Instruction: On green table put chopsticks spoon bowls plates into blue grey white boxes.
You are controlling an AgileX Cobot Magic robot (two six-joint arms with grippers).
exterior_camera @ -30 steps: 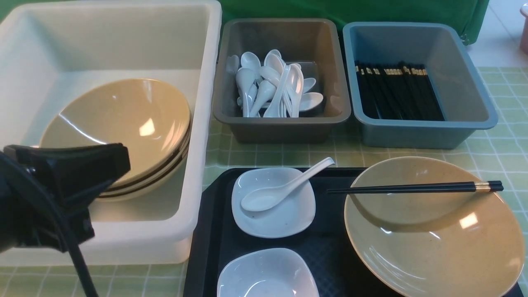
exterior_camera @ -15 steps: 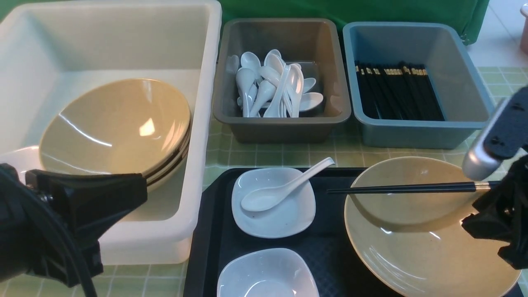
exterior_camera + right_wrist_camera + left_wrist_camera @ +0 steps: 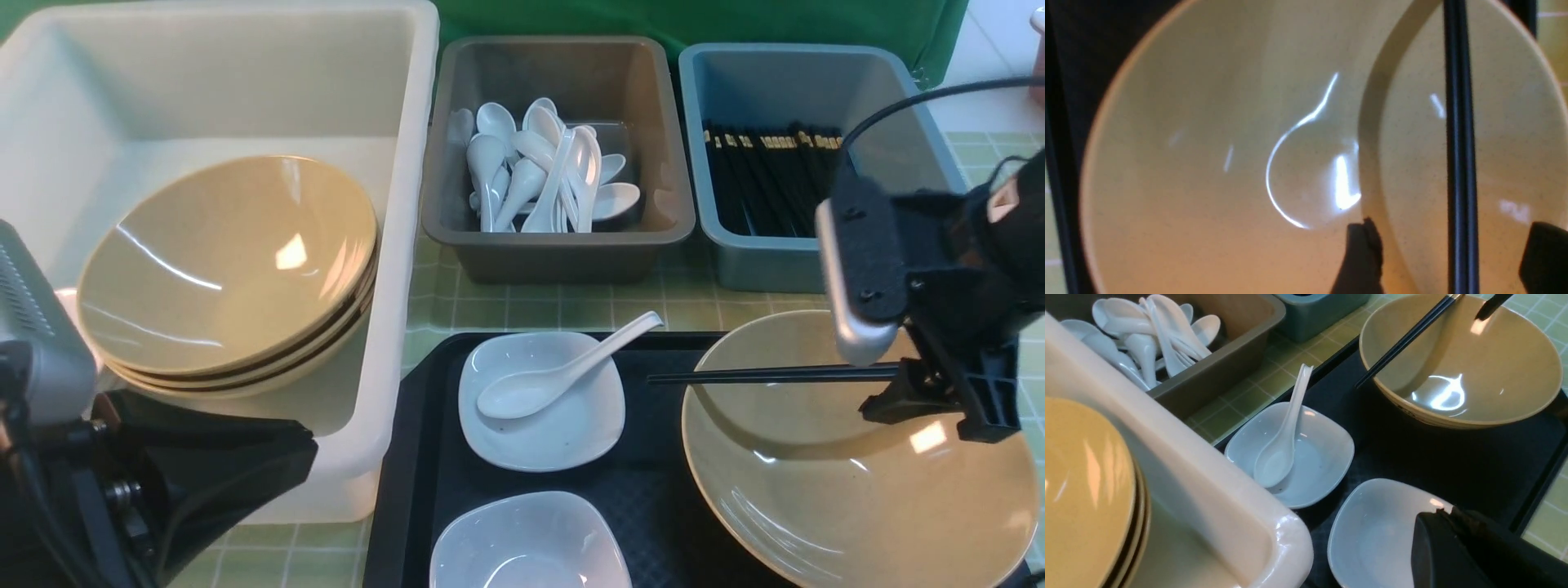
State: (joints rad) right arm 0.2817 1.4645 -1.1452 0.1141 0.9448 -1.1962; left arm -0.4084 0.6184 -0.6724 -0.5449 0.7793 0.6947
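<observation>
A pair of black chopsticks [image 3: 775, 376] lies across the rim of a tan bowl [image 3: 849, 490] on the right. My right gripper [image 3: 939, 404] hangs open just over their thick end. In the right wrist view the chopsticks [image 3: 1457, 143] run between its two spread fingers, right gripper [image 3: 1453, 245], untouched. A white spoon [image 3: 555, 376] rests in a white plate [image 3: 571, 433], with a second plate [image 3: 531, 539] nearer me. My left gripper [image 3: 286, 449] is shut and empty in front of the white box [image 3: 408, 245]; its tip, in the left wrist view, overlaps the near plate [image 3: 1372, 531].
All loose dishes sit on a black tray [image 3: 653, 474] on the green table [image 3: 571, 310]. The white box holds stacked tan bowls [image 3: 229, 261]. The grey box [image 3: 563, 249] holds several spoons, the blue box [image 3: 767, 265] several chopsticks.
My right arm has come in from the right over the tan bowl and its jaws have spread wide. My left arm has drawn back and lower, away from the stacked bowls.
</observation>
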